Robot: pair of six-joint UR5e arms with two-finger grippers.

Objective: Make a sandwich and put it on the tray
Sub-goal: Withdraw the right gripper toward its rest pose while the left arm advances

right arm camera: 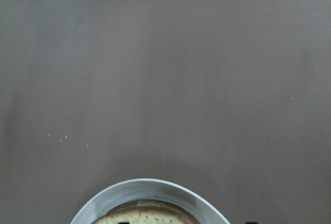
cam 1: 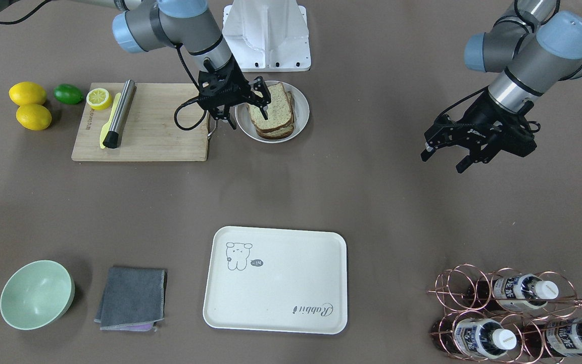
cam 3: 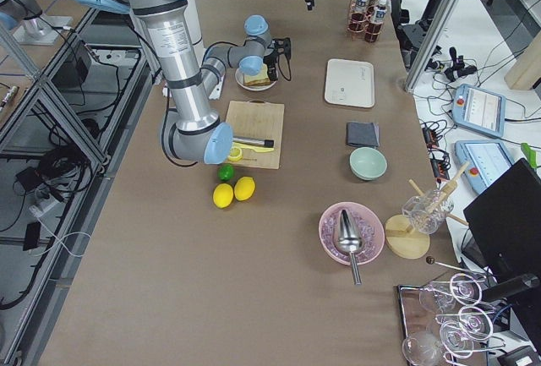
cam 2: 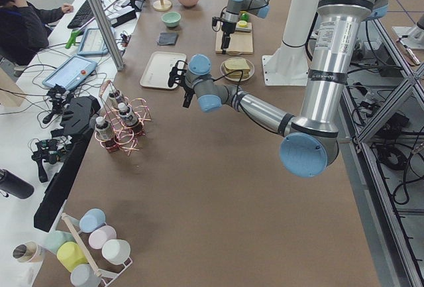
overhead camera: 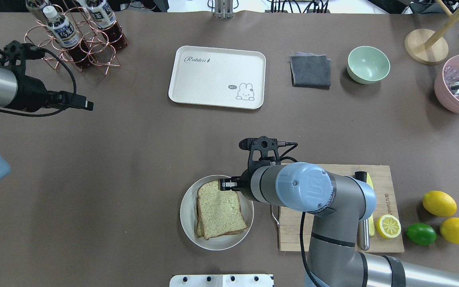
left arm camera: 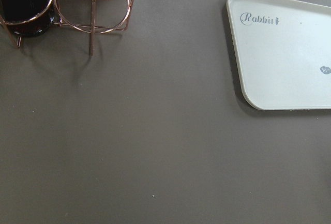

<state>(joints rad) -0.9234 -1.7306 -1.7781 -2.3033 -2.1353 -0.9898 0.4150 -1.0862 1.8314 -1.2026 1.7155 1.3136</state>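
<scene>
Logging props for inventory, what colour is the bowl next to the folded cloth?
The bowl is pale mint green, clearest in the exterior front-facing view.

The brown counter (cam 1: 372, 202) carries a cream tray (cam 1: 281, 298) near the operators' edge, flanked by a grey cloth (cam 1: 132, 297), a green bowl (cam 1: 37, 294) and a copper bottle rack (cam 1: 518, 316). Toward the robot lie a white plate (cam 1: 302, 108), a wooden cutting board (cam 1: 159, 136), two lemons (cam 1: 28, 93) and a lime (cam 1: 68, 94).

Two lemons (cam 1: 27, 93), one half lemon (cam 1: 99, 98), one lime (cam 1: 68, 94), three bottles (cam 1: 523, 291), two bowls. One each: sandwich (cam 1: 277, 108), tray (cam 1: 281, 298), plate (cam 1: 303, 108), cloth (cam 1: 132, 298), board (cam 1: 159, 136).
</scene>
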